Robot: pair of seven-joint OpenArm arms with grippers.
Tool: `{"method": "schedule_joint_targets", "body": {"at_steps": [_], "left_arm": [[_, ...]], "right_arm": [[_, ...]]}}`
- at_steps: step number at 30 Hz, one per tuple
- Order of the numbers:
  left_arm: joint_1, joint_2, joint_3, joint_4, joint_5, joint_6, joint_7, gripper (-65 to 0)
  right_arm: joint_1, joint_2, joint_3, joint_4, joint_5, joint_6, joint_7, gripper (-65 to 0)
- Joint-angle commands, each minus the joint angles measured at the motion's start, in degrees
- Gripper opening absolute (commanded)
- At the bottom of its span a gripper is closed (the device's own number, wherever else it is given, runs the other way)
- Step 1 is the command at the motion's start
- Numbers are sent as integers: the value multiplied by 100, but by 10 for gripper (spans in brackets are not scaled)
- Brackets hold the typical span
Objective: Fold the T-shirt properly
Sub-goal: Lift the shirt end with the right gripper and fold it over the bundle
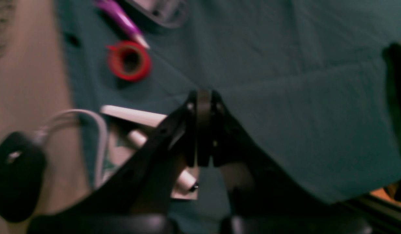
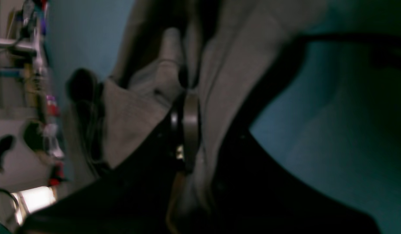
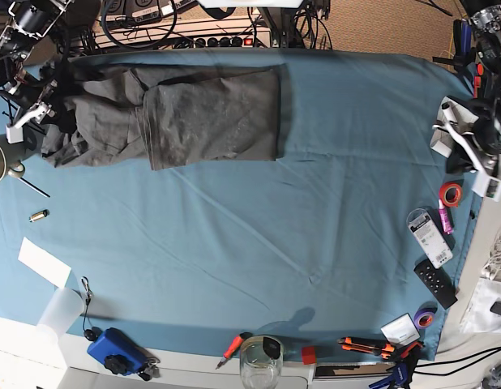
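Far left on the desk [image 3: 331, 203], spread on the teal cloth: one T-shirt [image 3: 202, 113], dark grey, partly folded.

- Lie: long axis runs left to right along the far edge; a smoother folded panel at its right end, a bunched, wrinkled mass at its left end.
- Right hand [image 2: 187, 97]: at the shirt's left end, fingers drawn nearly together with grey cloth pinched between them, so it holds the shirt there. This arm is by far the nearer.
- Left hand [image 1: 203, 130]: closed on nothing, hovering over bare cloth at the desk's right edge, well apart from the shirt, which lies away to its left across the whole width. Near it, a red tape roll [image 1: 129, 60] and a purple pen [image 1: 121, 18].
- Containers: a glass jar [image 3: 260, 365] at the near edge, contents not discernible; a mug [image 3: 1, 162] at the left edge, inside hidden.
- Judgement: the coming move likely draws the bunched end toward the near side, spreading it out on the cloth.
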Motion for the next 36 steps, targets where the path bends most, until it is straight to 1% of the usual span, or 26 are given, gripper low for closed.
{"method": "schedule_joint_targets", "body": {"at_steps": [1, 2, 3, 8, 14, 19, 25, 27, 33, 36], "left_arm": [[13, -133, -138, 116, -131, 0, -151, -650], [55, -142, -234, 144, -170, 0, -177, -650], [87, -140, -332, 177, -190, 0, -177, -650], [361, -140, -835, 328, -409, -4, -184, -650], [601, -142, -1403, 435, -704, -26, -186, -650], [702, -138, -1445, 435, -717, -24, -162, -650], [715, -138, -1445, 448, -710, -24, -122, -650], [721, -138, -1464, 452, -691, -24, -122, -650], [828, -136, -1519, 470, -691, -22, -122, -650], [876, -138, -1523, 538, -603, -22, -125, -650]], "right_arm": [[17, 50, -20, 31, 505, -23, -87, -650], [17, 52, -20, 31, 835, -23, -87, -650], [17, 52, -20, 31, 871, -23, -87, -650], [15, 0, -20, 286, 871, -23, -87, -650], [17, -197, -20, 1405, 871, -23, -87, -650], [15, -234, -26, 2107, 871, -23, -87, -650], [15, -271, -26, 2273, 871, -23, -87, -650], [15, -387, -26, 2371, 871, -23, -87, -650], [17, -966, -26, 3093, 871, -23, -87, -650], [11, -1047, -26, 3493, 871, -23, -87, -650]]}}
